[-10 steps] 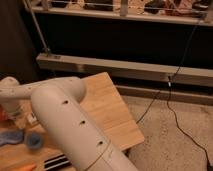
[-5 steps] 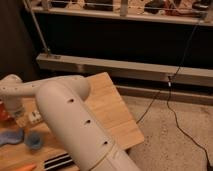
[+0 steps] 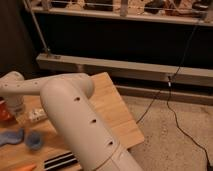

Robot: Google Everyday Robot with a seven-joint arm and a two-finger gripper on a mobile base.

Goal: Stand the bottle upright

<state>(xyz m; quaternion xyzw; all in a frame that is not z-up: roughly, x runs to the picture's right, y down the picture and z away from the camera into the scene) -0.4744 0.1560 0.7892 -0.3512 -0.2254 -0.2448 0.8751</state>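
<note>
Hand (image 3: 16,107) at the bench's (image 3: 112,107) nine o'clock edge, closed.
I see the bottle (image 3: 37,115) lying flat just at its three o'clock, beside my arm (image 3: 75,117).

Wooden table beside a dark shelf unit, cable on a speckled floor.

A light wood table (image 3: 112,107) stood at lower left, its far corner pointing toward a pale rail (image 3: 150,70) that ran across the dark wall. On the table's left side lay a blue disc (image 3: 34,139) and, just beside it at the edge of view, a flatter blue piece (image 3: 10,136); a red bowl (image 3: 4,111) showed partly at the left border. A black-and-white striped piece (image 3: 60,161) lay near the bottom edge. A black cable (image 3: 172,107) hung from the rail and trailed over the floor (image 3: 175,145).
</note>
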